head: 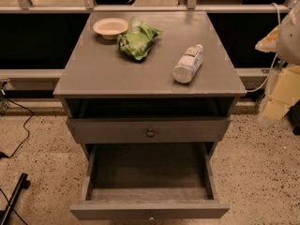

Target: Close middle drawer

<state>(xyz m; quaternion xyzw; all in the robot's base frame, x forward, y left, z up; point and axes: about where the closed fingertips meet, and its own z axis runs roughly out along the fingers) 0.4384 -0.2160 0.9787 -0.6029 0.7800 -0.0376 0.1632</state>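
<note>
Grey wooden middle drawer [117,209], pulled far out, sits below-left of the pincer [277,100]; the pincer's state I cannot tell. Likely stiff and light: push its front by the knob [151,216].

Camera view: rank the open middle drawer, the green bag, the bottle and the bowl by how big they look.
middle drawer, also nearest
green bag
bottle
bowl, though farthest back
The gripper is at the right edge, off the cabinet.
</note>
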